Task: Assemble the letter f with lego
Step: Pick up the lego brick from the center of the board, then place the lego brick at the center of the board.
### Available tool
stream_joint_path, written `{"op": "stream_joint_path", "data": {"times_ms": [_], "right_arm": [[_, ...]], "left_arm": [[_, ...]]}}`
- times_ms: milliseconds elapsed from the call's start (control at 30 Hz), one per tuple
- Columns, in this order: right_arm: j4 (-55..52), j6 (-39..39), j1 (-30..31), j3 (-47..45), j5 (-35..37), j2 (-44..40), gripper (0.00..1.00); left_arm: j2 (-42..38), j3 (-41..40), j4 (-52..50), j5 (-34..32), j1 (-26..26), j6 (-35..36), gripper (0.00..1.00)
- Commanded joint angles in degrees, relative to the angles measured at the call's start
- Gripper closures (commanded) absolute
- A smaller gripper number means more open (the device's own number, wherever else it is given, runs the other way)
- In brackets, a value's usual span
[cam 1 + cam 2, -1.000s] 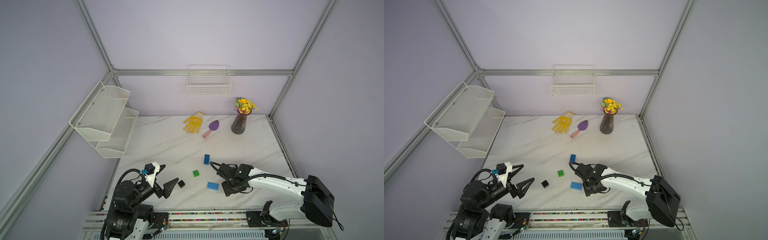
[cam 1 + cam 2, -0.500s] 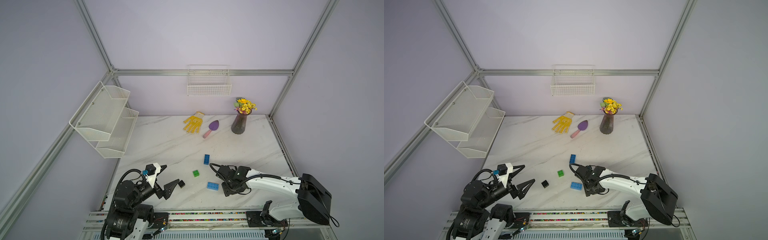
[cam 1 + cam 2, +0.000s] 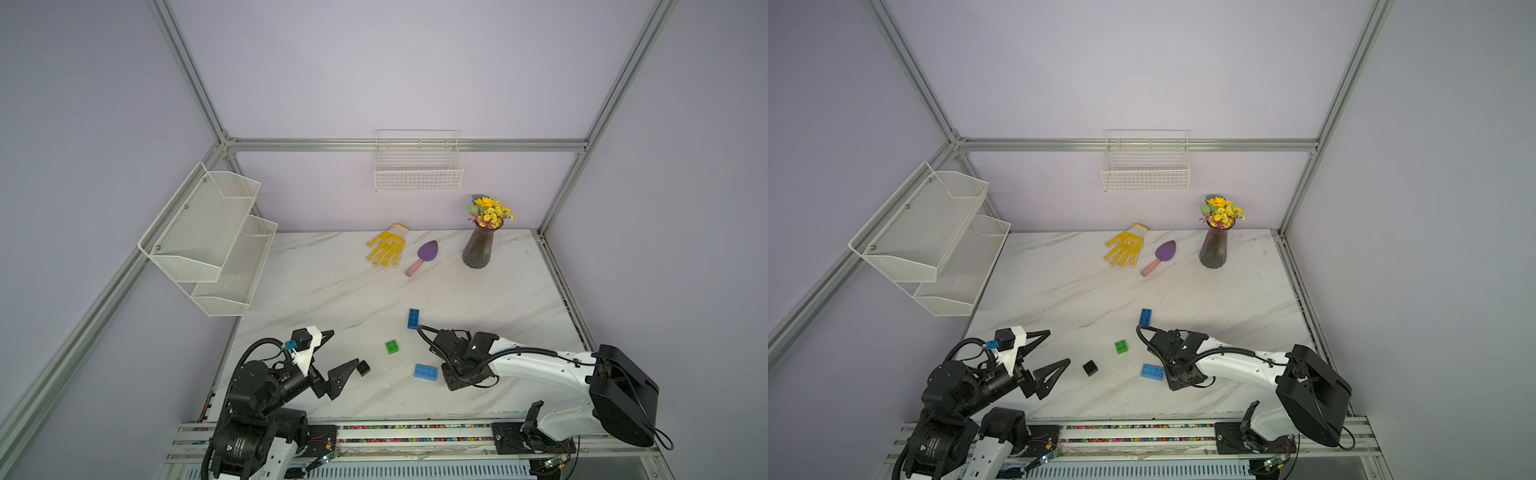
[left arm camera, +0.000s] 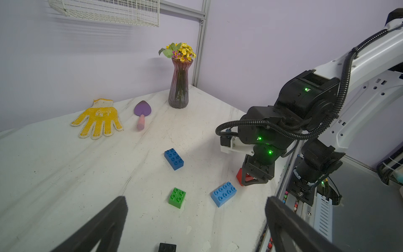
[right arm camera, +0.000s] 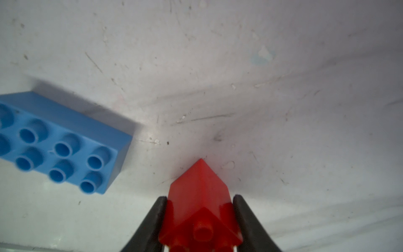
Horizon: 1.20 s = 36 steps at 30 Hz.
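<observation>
Hanging wide open, the left tool [image 3: 345, 347] hovered near the black brick [image 3: 363, 368] on the worktop [image 3: 332, 291]; the green brick [image 3: 391, 346], far blue brick [image 3: 413, 318] and near blue brick [image 3: 425, 371] lay apart, and the right tool [image 5: 200, 199] clamped the red brick [image 5: 199, 181] beside the latter.

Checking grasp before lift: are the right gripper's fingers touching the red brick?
Touching. Right wrist view: right gripper fingers sit flush against both sides of the red brick.
</observation>
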Motion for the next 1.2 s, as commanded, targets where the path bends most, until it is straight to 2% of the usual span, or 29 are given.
{"op": "stream_joint_path", "data": {"times_ms": [0, 300, 467, 633, 733, 1000, 1167], "right_arm": [[-0.25, 0.41, 0.41, 1.01, 1.07, 0.11, 0.65], [-2.59, -3.86, -0.18, 9.47, 3.42, 2.80, 0.65], [-1.58, -9.93, -4.58, 15.91, 3.17, 9.40, 0.65], [1.77, -15.72, -11.48, 21.29, 0.61, 16.16, 0.66], [1.55, -18.78, -13.61, 25.58, 0.60, 20.60, 0.66], [1.32, -24.66, -16.39, 34.46, -3.14, 30.32, 0.66], [0.98, -32.78, -16.55, 36.17, -5.90, 32.56, 0.67]], "left_arm": [[0.69, 0.01, 1.81, 0.44, -0.38, 1.10, 0.00], [1.21, -0.04, 1.75, 0.01, -0.73, 1.08, 0.00], [1.57, -0.05, 1.72, 0.05, -0.82, 1.12, 0.00], [1.07, 0.05, 1.55, -0.66, -1.10, 1.11, 0.00], [0.95, 0.06, 1.37, -0.98, -1.26, 1.11, 0.00], [0.95, 0.14, 1.33, -1.79, -1.43, 1.00, 0.00], [1.04, 0.14, 1.19, -2.21, -1.44, 0.86, 0.00]]}}
